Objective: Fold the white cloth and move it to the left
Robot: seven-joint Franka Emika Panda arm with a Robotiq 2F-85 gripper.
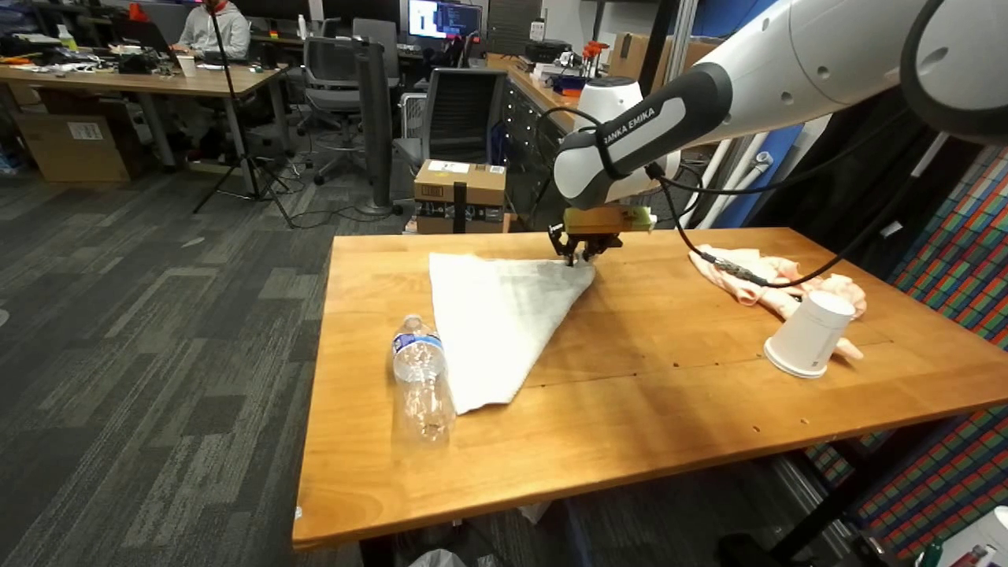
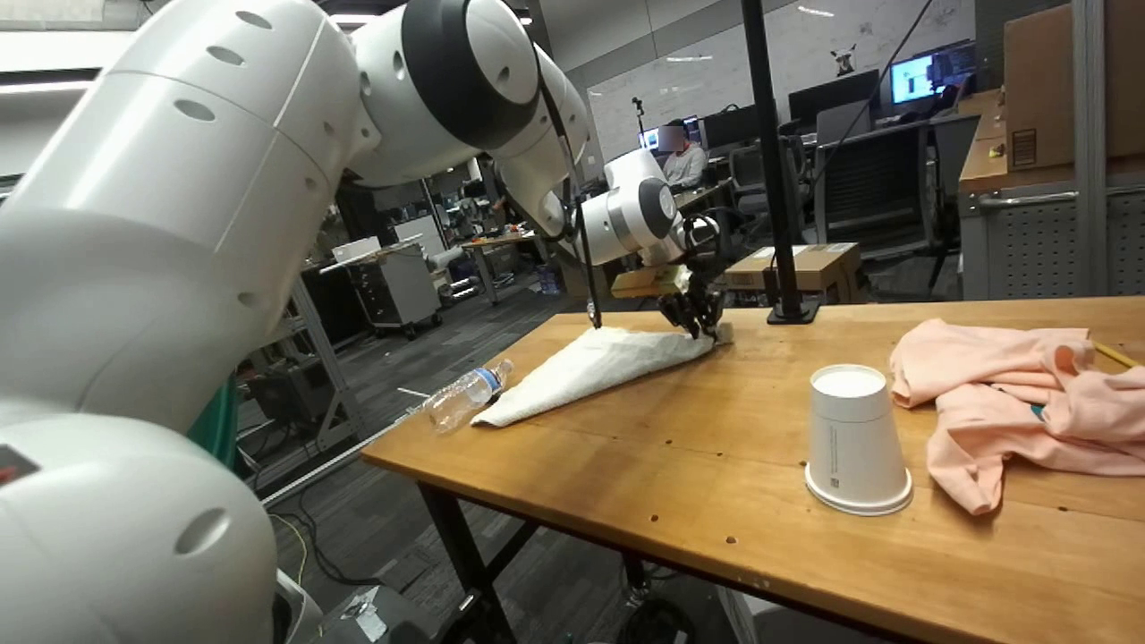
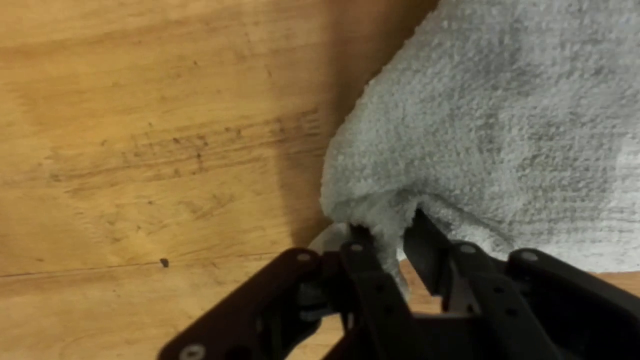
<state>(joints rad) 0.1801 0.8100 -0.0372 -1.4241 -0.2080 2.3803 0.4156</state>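
1. Across both exterior views runs the wooden surface (image 1: 661,433), its grain marked by a seam and small dark spots.
2. Over it reaches the white arm (image 1: 795,75), with black bands at its joints.
3. On the surface lies the white cloth (image 1: 496,331), toward the left end and near the far edge in both exterior views, roughly triangular in outline; the wrist view shows a soft, nubby weave with a crease running in from one corner.
4. Well apart from it, toward the opposite end, the pink cloth (image 2: 1002,420) sits in a crumpled heap.
5. At one corner of the white cloth, the black tool (image 3: 389,227) points down toward the surface, its fingers (image 3: 427,255) closing on a bunched pinch of that fabric.
6. Beside the white cloth's other end, a clear bottle (image 1: 424,386) lies on its side, a blue label round its upper part; whether it touches the fabric, I cannot tell.
7. Just beside the pink cloth, a white cup (image 2: 859,438) stands upside down, its wide rim on the surface.
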